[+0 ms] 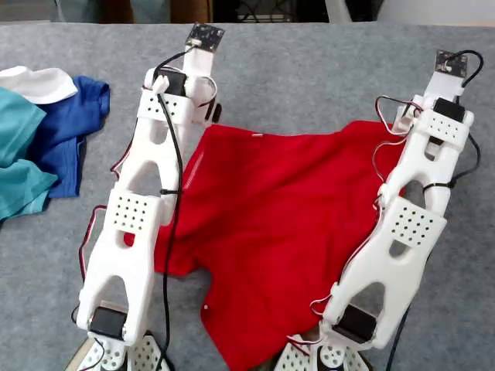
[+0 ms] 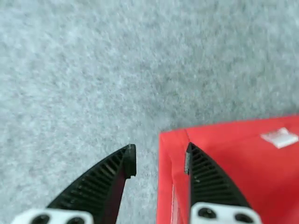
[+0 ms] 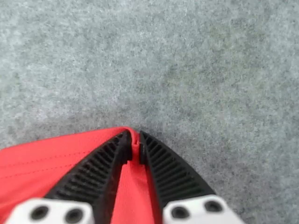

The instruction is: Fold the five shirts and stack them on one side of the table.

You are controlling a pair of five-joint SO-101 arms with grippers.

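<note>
Shirt label (image 2: pixel 279 137) unreadable; left pincer (image 2: pixel 159 160) apart, right pincer (image 3: pixel 134 143) clamped on red shirt (image 1: pixel 286 224).

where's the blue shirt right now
High view: the blue shirt lies far left on the table, against the teal shirt, a white shirt at its far end.

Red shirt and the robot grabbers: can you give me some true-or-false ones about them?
1. The right gripper is shut on the edge of the red shirt. True.
2. The left gripper is shut too. False: it is open, astride the shirt's corner.
3. The red shirt is folded. False: it lies spread out on the table.
4. A blue shirt lies heaped beside a teal shirt. True.
</note>
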